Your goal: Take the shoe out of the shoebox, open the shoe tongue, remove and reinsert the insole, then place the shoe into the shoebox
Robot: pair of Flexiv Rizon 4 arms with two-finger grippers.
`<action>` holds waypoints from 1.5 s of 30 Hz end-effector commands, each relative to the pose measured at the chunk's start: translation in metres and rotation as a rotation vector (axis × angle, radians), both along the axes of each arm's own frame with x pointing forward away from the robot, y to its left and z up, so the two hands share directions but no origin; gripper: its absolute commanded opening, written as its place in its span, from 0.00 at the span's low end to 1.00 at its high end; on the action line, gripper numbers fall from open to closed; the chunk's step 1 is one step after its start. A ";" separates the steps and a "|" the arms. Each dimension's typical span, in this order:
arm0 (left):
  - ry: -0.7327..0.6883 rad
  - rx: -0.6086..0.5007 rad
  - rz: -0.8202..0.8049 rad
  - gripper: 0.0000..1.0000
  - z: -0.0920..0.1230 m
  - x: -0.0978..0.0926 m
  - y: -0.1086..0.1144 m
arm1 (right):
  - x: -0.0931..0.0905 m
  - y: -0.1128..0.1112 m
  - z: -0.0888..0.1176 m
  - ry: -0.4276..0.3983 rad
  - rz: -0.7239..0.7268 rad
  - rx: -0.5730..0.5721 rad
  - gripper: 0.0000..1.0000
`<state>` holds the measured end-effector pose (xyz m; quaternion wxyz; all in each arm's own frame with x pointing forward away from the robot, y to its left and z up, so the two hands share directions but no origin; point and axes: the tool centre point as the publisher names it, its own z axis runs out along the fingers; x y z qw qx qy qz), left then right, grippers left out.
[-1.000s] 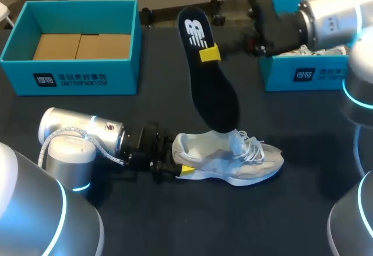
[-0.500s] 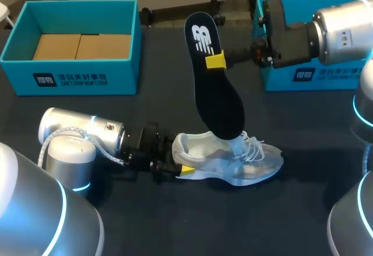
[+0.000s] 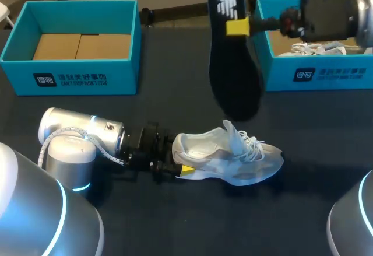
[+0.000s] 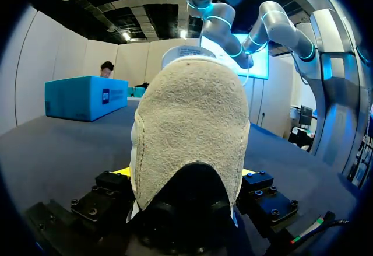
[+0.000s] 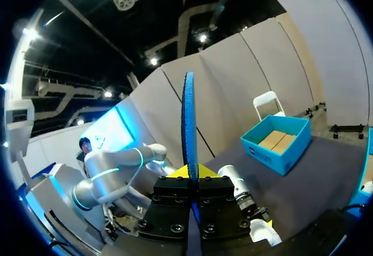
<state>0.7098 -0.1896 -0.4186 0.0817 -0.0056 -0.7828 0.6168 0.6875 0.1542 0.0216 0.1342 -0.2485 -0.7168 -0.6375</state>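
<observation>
Lifted clear of the shoe (image 3: 233,160), insole (image 3: 233,81) hangs pinched in right hand (image 3: 238,27).

The insole (image 3: 233,72) has risen clear of the shoe (image 3: 230,160), shifting rightward.

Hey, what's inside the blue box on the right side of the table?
A white shoe with laces lies in the box. The right arm covers part of its inside.
</observation>
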 end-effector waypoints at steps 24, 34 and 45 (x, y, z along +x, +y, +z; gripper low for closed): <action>0.000 0.001 0.001 0.00 -0.004 0.000 -0.001 | -0.058 -0.051 0.021 -0.041 -0.091 0.021 0.00; 0.000 0.001 0.001 0.00 -0.004 0.000 -0.001 | -0.075 -0.057 0.010 0.003 -0.036 0.057 0.00; 0.000 0.001 0.001 0.00 -0.004 0.000 -0.001 | -0.081 -0.054 0.009 0.018 -0.015 0.032 0.00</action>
